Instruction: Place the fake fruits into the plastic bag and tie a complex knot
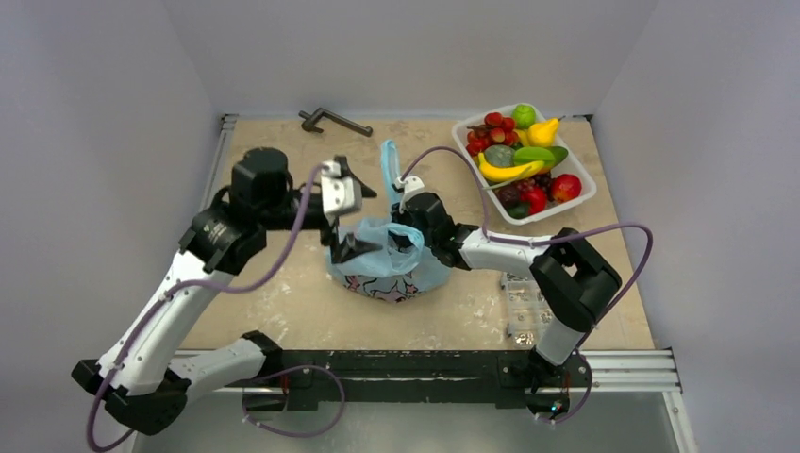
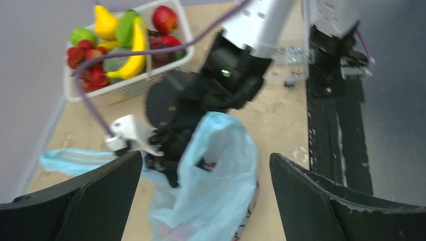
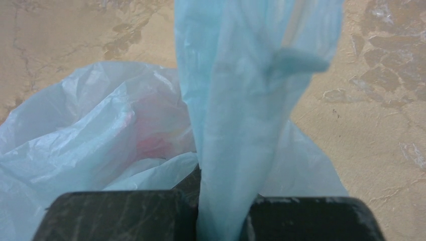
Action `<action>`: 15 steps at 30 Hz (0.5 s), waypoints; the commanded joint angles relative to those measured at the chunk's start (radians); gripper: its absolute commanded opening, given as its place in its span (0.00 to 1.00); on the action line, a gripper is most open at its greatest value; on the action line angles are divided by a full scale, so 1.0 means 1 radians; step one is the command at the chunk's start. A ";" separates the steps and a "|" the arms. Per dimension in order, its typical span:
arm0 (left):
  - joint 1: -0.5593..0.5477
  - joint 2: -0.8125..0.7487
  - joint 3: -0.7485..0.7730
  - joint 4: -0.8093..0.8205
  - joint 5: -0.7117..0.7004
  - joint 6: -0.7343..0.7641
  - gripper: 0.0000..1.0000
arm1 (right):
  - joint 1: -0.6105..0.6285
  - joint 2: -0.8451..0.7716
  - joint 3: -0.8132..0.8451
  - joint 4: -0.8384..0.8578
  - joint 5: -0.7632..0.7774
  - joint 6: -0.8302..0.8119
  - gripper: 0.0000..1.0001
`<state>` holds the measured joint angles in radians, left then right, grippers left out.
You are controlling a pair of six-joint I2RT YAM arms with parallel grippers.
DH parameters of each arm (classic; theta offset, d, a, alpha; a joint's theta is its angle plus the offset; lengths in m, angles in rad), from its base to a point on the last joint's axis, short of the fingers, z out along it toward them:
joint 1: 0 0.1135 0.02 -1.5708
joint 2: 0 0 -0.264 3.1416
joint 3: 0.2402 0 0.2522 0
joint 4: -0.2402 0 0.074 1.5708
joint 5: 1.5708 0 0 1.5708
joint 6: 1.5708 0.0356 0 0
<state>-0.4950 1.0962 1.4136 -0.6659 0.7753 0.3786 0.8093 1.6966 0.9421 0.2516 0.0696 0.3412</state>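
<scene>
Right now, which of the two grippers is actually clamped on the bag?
The right gripper, shut on an upright strip of the plastic bag; the left gripper hangs wide open, gripping nothing.

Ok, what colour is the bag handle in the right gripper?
Light blue. The handle shows best in the right wrist view, pinched by the right gripper.

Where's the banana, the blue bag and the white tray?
banana (image 1: 509,173): top view, middle of its curve.
plastic bag (image 1: 374,262): top view, its crinkly front.
white tray (image 2: 133,84): left wrist view, its side wall.
</scene>
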 commanded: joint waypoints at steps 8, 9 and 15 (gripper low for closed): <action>-0.415 0.052 -0.193 0.246 -0.590 0.021 1.00 | -0.009 -0.007 0.024 -0.029 0.032 0.054 0.00; -0.437 0.062 -0.199 0.256 -0.630 0.008 1.00 | -0.008 -0.009 0.022 -0.028 0.032 0.053 0.00; -0.510 0.087 -0.266 0.332 -0.768 0.000 0.73 | -0.012 -0.015 0.018 -0.020 0.038 0.046 0.00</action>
<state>-0.9787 1.1889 1.1736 -0.4568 0.1604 0.3996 0.8028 1.7107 0.9527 0.2234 0.0708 0.3813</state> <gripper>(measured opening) 0.914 0.008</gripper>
